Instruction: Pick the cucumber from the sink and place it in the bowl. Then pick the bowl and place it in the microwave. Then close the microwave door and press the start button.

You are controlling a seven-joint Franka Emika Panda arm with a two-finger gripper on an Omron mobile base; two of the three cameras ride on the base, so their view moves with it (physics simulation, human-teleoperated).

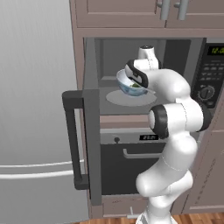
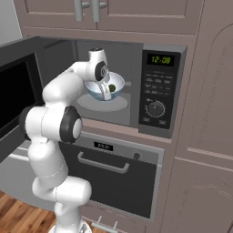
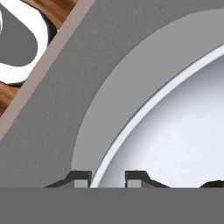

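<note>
The white bowl (image 1: 127, 85) (image 2: 104, 92) with blue outside sits inside the open microwave (image 2: 132, 68), over the round turntable plate (image 1: 114, 99) (image 2: 119, 105). The dark-green cucumber (image 1: 138, 85) (image 2: 111, 88) (image 3: 215, 184) lies in it. My gripper (image 3: 108, 178) (image 2: 101, 85) straddles the near rim of the bowl (image 3: 144, 109). One fingertip stands outside the rim. The other is inside, with a gap showing between it and the rim. The microwave door (image 1: 92, 144) (image 2: 13, 95) stands swung wide open to the left. The sink is out of view.
The black control panel (image 2: 157, 91) (image 1: 211, 74) with its dial is right of the cavity. An oven (image 1: 127, 162) (image 2: 113, 173) with a horizontal handle sits below. A steel fridge (image 1: 35, 109) stands to the left, with cabinets above. My arm reaches in through the microwave opening.
</note>
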